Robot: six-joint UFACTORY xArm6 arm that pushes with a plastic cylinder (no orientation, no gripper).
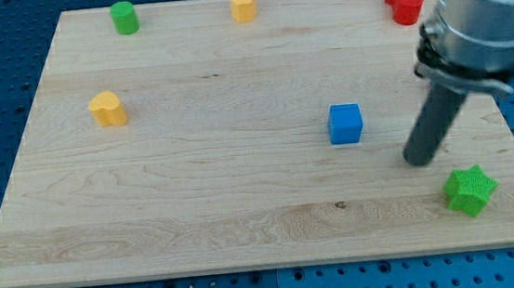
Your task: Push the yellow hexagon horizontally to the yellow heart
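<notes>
The yellow hexagon (243, 5) stands near the view's top edge of the wooden board, a little left of centre. The yellow heart (107, 109) sits at the view's left, lower than the hexagon. My tip (420, 160) rests on the board at the view's right, far from both yellow blocks. It is just right of the blue cube (346, 123) and up-left of the green star (470, 190), touching neither.
A green cylinder (125, 17) stands at the view's top left. A red block (405, 0) sits at the top right, beside the arm's body. The wooden board (198, 214) lies on a blue perforated table.
</notes>
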